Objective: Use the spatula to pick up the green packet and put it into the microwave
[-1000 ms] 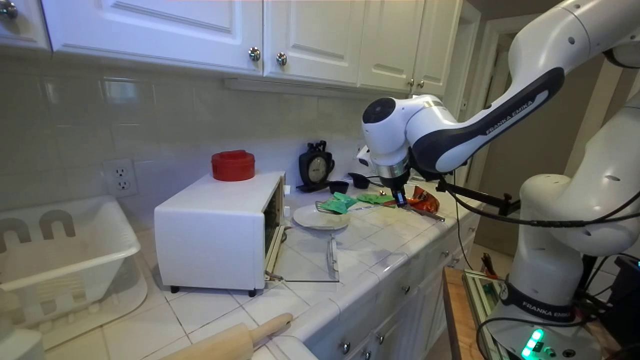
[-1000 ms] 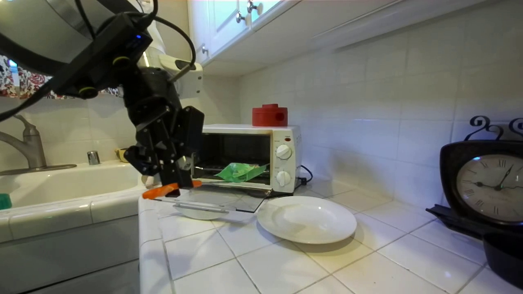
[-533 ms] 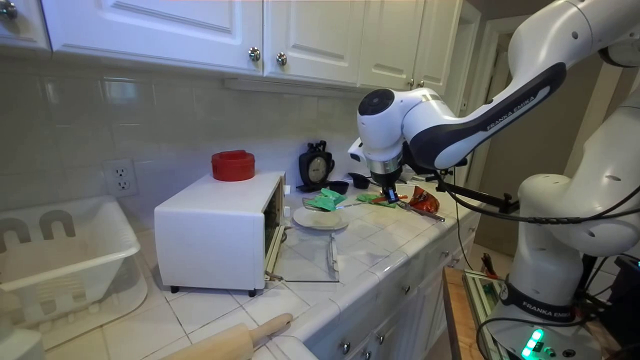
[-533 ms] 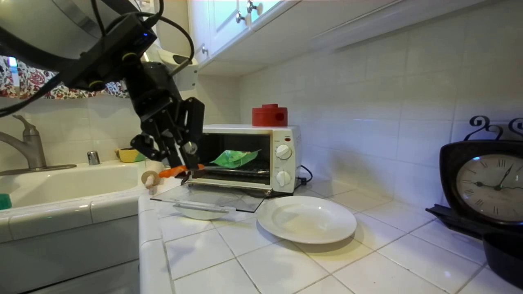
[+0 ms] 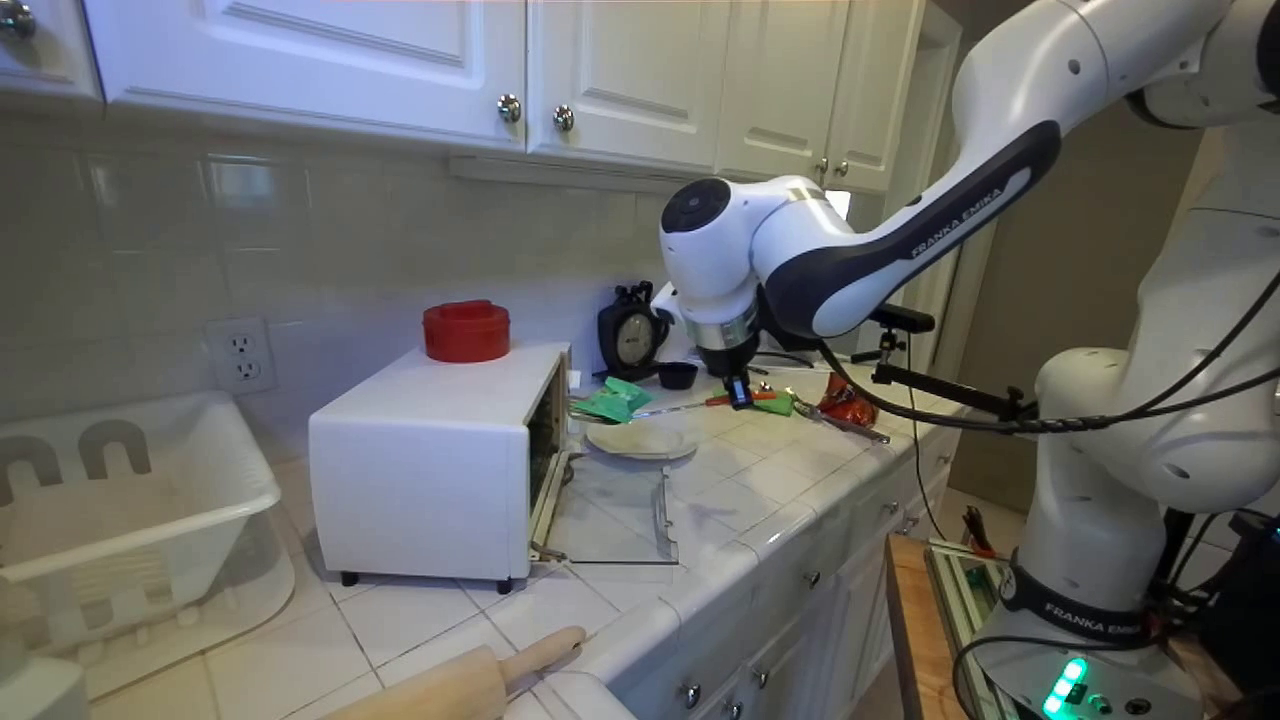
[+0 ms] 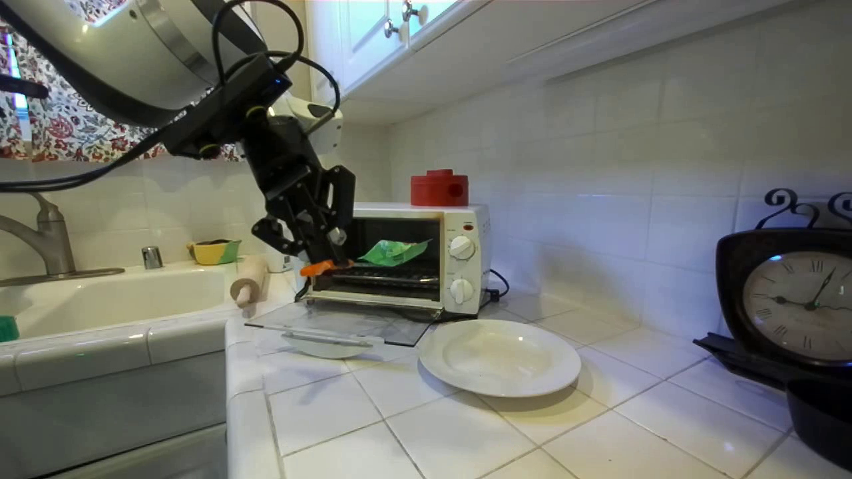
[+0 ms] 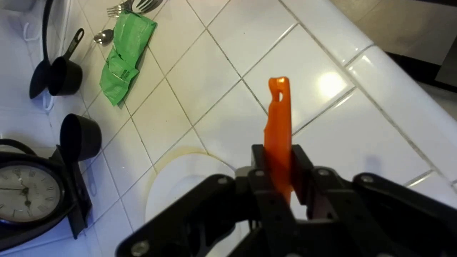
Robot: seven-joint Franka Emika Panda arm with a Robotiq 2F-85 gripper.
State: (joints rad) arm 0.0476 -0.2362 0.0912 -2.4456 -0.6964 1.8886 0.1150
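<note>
My gripper is shut on the orange handle of the spatula; in an exterior view it also shows at the handle. The spatula's metal shaft points toward the white microwave. The green packet rests on the blade, above the counter and just outside the microwave's opening. In an exterior view the packet appears in front of the dark opening, above rack height. The microwave's glass door is folded down, open. The packet and blade are out of the wrist view.
A white plate lies before the microwave. A red container sits on top. A second green packet, black measuring cups and a clock stand along the back. A rolling pin and dish rack lie farther along.
My gripper has moved toward the microwave, carrying the spatula and packet. It has risen only slightly. The packet has stayed on the blade.
</note>
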